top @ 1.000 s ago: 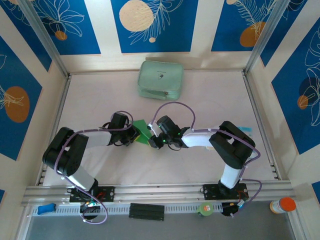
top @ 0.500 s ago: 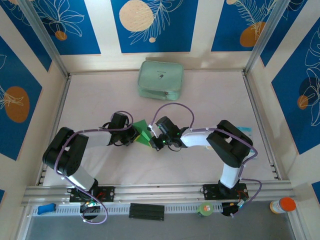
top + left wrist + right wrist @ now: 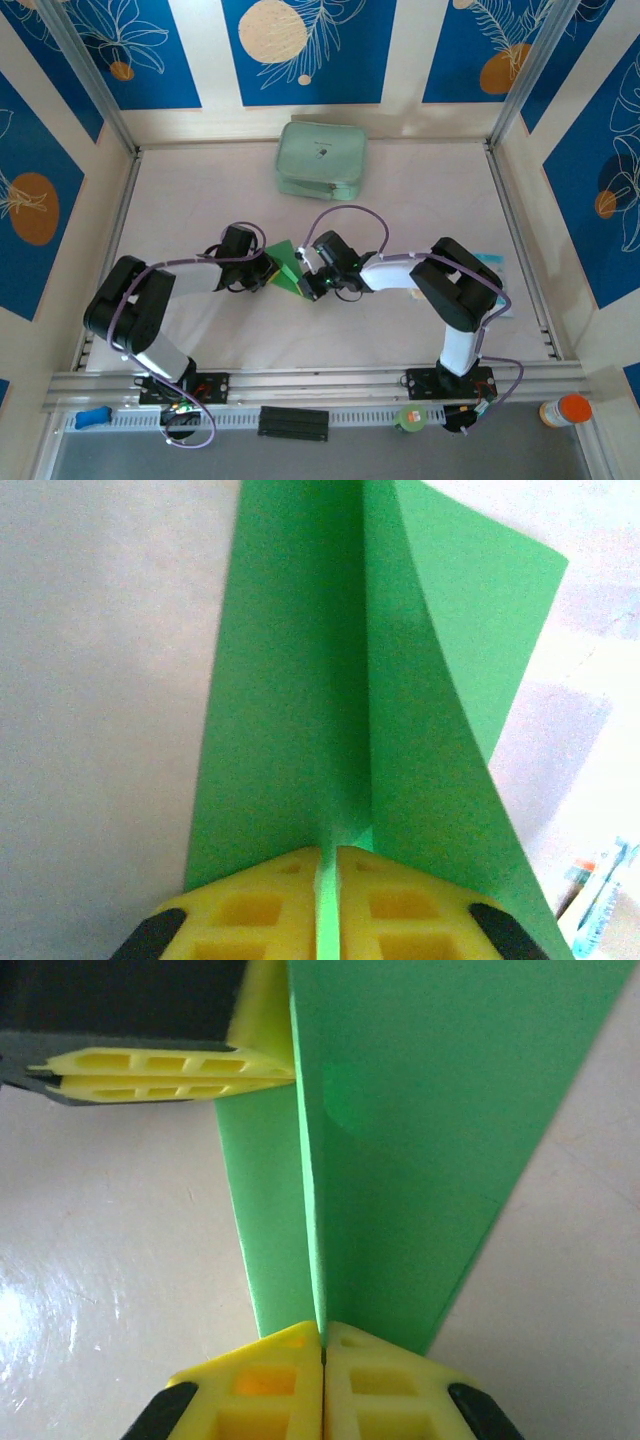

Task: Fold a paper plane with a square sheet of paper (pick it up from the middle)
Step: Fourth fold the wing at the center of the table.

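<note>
1. The thin bright green paper sheet point(image 3: 283, 262), folded with a raised crease, is at the middle of the whitish table point(image 3: 420, 200), between the two arms' tips.
2. The left gripper point(image 3: 328, 865) has its yellow fingers pressed together on one end of the crease.
3. The right gripper point(image 3: 322, 1345) pinches the opposite end, pads closed tight on the paper.
4. A pale mint-green zip pouch point(image 3: 321, 160) lies well apart, near the table's far edge.
</note>
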Tool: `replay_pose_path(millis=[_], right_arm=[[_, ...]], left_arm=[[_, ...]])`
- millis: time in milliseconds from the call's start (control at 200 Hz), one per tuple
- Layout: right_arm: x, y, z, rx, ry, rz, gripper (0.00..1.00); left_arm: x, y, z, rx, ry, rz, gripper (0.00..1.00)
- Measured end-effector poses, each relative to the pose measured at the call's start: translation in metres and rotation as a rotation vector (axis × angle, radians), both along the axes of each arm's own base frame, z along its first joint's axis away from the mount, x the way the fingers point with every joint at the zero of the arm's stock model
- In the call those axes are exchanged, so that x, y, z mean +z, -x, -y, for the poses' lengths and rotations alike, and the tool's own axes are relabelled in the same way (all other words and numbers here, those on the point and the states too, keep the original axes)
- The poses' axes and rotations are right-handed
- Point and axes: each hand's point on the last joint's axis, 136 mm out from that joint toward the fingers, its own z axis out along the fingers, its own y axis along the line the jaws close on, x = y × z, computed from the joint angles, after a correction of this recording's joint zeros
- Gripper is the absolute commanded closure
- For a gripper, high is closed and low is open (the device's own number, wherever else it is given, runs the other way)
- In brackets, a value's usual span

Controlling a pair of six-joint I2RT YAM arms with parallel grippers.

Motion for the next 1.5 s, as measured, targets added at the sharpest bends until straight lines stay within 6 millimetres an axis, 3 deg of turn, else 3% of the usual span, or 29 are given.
replay_pose_path(millis=[285, 585, 975, 1501], right_arm=[[-0.003, -0.005, 0.008, -0.059, -0.066, -0.078, 0.92], [-0.002, -0.007, 0.008, -0.086, -0.134, -0.148, 0.92], [-0.002, -0.007, 0.008, -0.091, -0.15, -0.161, 0.89], [0.0, -0.007, 0.007, -0.118, -0.169, -0.201, 0.81]], left_arm=[[0.021, -0.003, 0.003, -0.035, 0.025, 0.095, 0.75], [0.025, -0.006, 0.018, -0.087, 0.11, 0.177, 0.72], [0.01, -0.005, 0.024, -0.127, 0.103, 0.173, 0.65], [0.009, -0.005, 0.027, -0.161, 0.02, 0.126, 0.55]])
